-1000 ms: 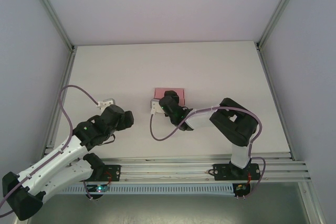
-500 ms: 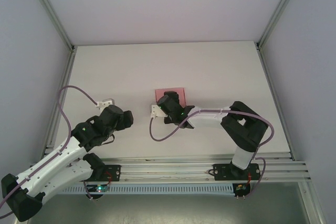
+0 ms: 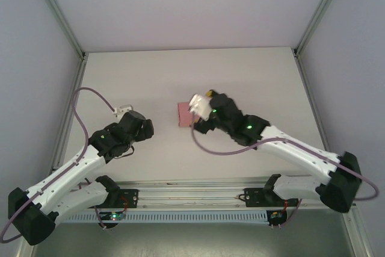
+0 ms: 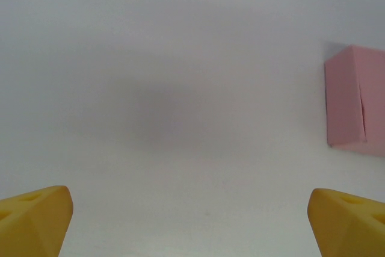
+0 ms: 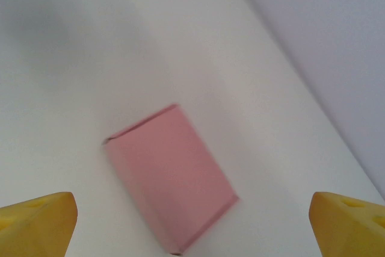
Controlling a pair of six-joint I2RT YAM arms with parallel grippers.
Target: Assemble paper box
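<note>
My right gripper (image 5: 192, 227) has swung back off the paper box (image 5: 171, 179), jaws now spread wide and empty like my left gripper (image 4: 192, 224); box lies closed, flat, mid-table (image 3: 252, 76): light thin card, probably crushable, best pinched gently across its narrow sides.

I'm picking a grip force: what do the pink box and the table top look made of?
The paper box: likely thin matte card, with crisp folded edges, a flap seam and no gloss. The table: smooth matte white board, possibly laminate; material unclear.
</note>
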